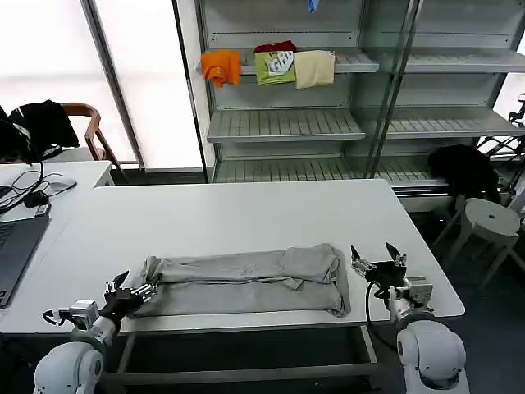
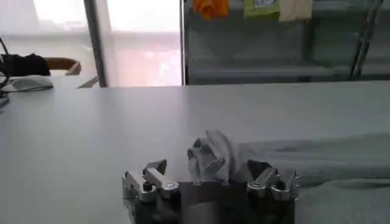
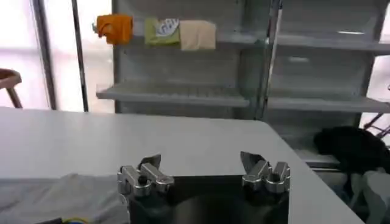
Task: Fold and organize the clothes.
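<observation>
A light grey shirt [image 1: 246, 283] lies folded into a long band across the front of the white table [image 1: 246, 213]. My left gripper [image 1: 134, 289] is at the band's left end, open. A bunched-up bit of the cloth [image 2: 210, 157] rises between its spread fingers [image 2: 155, 170], which are not closed on it. The rest of the shirt [image 2: 323, 155] stretches away from there. My right gripper [image 1: 377, 256] hovers open just off the shirt's right end, nothing between its fingertips [image 3: 201, 161]. A corner of the shirt [image 3: 55, 195] lies beside that gripper.
Orange [image 1: 221, 66], green [image 1: 275, 66] and cream [image 1: 314, 68] garments lie on a shelf behind the table. A laptop [image 1: 12, 246] sits on the desk at left. A chair [image 1: 86, 123] stands behind that desk. A stool [image 1: 488, 217] and a black garment [image 1: 463, 168] are at right.
</observation>
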Tool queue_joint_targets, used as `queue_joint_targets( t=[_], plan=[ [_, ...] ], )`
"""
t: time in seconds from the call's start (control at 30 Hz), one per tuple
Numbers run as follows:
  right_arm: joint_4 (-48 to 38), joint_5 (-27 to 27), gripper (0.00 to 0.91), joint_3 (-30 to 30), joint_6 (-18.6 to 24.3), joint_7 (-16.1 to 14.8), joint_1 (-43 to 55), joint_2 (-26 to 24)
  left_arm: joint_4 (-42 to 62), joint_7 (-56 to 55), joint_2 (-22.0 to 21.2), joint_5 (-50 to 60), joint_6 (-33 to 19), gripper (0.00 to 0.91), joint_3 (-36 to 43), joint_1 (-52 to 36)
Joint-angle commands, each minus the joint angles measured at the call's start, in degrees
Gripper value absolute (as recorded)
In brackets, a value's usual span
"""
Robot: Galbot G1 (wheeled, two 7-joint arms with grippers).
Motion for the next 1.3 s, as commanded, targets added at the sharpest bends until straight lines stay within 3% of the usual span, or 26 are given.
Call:
queue_joint_targets(
  t=[0.03, 0.13, 0.2, 0.53, 0.87, 0.97, 1.2, 1.3],
  plan=[
    [2.2, 5.1, 0.907, 2.5, -1.0, 0.6, 0.8, -0.3, 0.2, -4.1, -2.6, 2.5, 0.2, 0.191, 1.2, 0.8],
    [1.9, 5.1, 0.907, 2.3, -1.0, 0.8, 0.9, 0.0, 0.2, -4.0, -2.9, 2.5, 0.4, 0.05, 1.3, 0.8],
    [1.8, 5.1, 0.907, 2.2, -1.0, 0.9, 1.0, 0.1, 0.2, -3.9, -3.0, 2.5, 0.6, 0.02, 1.4, 0.7],
    [1.8, 5.1, 0.907, 2.1, -1.0, 1.2, 0.7, 0.3, -0.1, -3.2, -3.4, 2.4, 1.3, 0.0, 1.6, 0.3],
    [2.1, 5.3, 0.907, 2.4, -1.0, 1.6, 0.5, -0.2, -0.2, -2.2, -2.4, 7.1, -6.3, 0.0, -1.8, -0.8],
    [2.2, 5.7, 0.907, 2.6, -1.0, 1.6, 0.2, -0.6, 0.7, 2.0, 0.9, 10.3, -8.2, 0.0, -7.4, -2.3],
    [1.8, 7.3, 0.907, 3.0, -0.7, 1.5, -0.5, -1.6, 10.5, 8.9, 17.1, 12.4, -11.4, 0.0, -19.1, -6.7],
    [1.5, 7.4, 0.907, 2.7, -0.6, 1.5, -0.5, -1.8, 12.6, 10.8, 21.6, 12.6, -11.5, 0.0, -22.3, -8.7]
  ],
)
